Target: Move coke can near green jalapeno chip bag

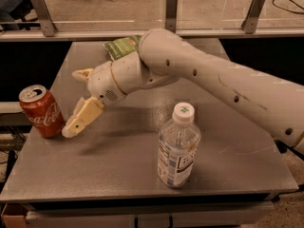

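- The coke can (40,110) is seen at the left side of the frame. It stands upright on the grey table (118,189), close to the table's left border.
- The gripper (71,103) is placed just to the right of the can, left of the frame's centre. Its fingers (84,117) are spread apart, one high and one low. The low tip lies just beside the can's base, but whether it touches cannot be told.
- The can is not yet enclosed, so the step in hand is judged to be the reach for the grasp.
- For a good grasp, the opening should be brought around the middle of the can's body, with one finger on each side, before anything is closed.
- The low finger should not be pressed sideways against the base. The can is near the border and could probably be tipped or slid off.
- The green jalapeno chip bag (122,45) lies at the upper centre of the frame, on the far part of the table, partly hidden by the arm (213,80) and well apart from the can.
- The water bottle (178,146) stands in the lower centre-right. It should be avoided when the can is carried toward the bag.
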Controlling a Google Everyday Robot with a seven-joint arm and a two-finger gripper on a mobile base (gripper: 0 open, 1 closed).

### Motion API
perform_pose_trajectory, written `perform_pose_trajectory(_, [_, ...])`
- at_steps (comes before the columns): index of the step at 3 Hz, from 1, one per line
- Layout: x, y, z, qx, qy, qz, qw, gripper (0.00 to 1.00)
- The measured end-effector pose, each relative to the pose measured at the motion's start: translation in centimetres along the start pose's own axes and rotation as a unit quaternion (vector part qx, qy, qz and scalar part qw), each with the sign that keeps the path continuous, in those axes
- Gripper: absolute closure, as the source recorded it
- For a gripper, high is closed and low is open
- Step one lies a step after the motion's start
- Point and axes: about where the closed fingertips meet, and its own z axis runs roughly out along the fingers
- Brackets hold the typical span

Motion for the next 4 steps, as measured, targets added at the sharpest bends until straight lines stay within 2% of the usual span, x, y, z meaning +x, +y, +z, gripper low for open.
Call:
perform_pose_trajectory(1, [-0.9,0.2,2.1,0.004,-0.034,-0.002,0.9994,0.0])
perform_pose_trajectory(2, [-2.2,0.1,3.7,0.001,-0.061,0.005,0.9981,0.06])
perform_pose_trajectory(3, [-2.7,0.1,4.9,-0.012,-0.076,0.024,0.9968,0.24])
perform_pose_trajectory(4, [-2.7,0.2,5.4,-0.02,-0.082,0.041,0.9956,0.47])
